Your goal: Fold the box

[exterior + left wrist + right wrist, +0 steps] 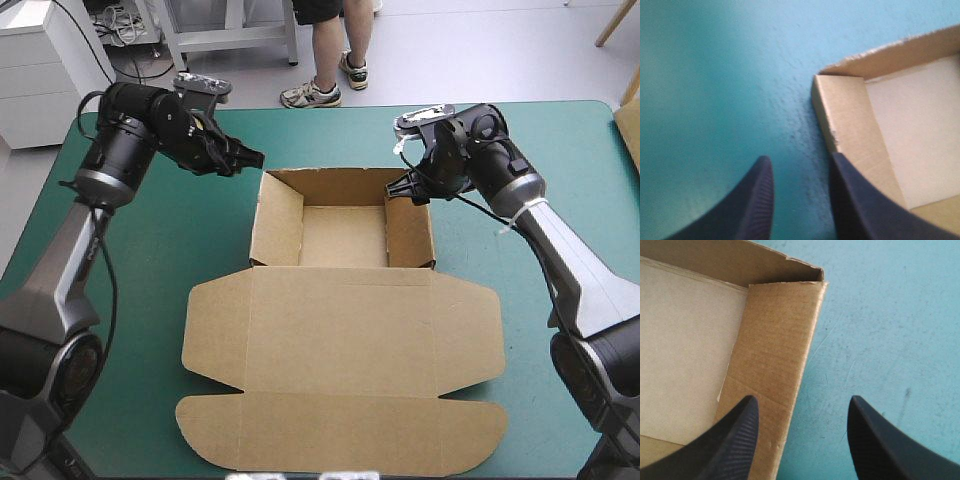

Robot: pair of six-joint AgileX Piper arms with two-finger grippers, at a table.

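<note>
The brown box (pixel 268 225) stands as an open tray with its walls raised, mid-table. Its lid (pixel 340 350) lies flat toward the front edge, flaps spread. My left gripper (pixel 252 157) hovers open just outside the tray's far left corner. In the left wrist view the left gripper (pixel 800 162) is over the teal-green cover, with one finger beside the box's left wall (pixel 840 120). My right gripper (pixel 397 187) is open at the far right corner. The right gripper (pixel 802 402) straddles the right wall (pixel 777 340), one finger inside the tray and one outside.
The teal-green cover (pixel 150 260) shows on both sides of the box. The lid's rounded front flap (pixel 340 430) reaches close to the table's front edge. The far edge of the table (pixel 330 104) lies just behind both grippers.
</note>
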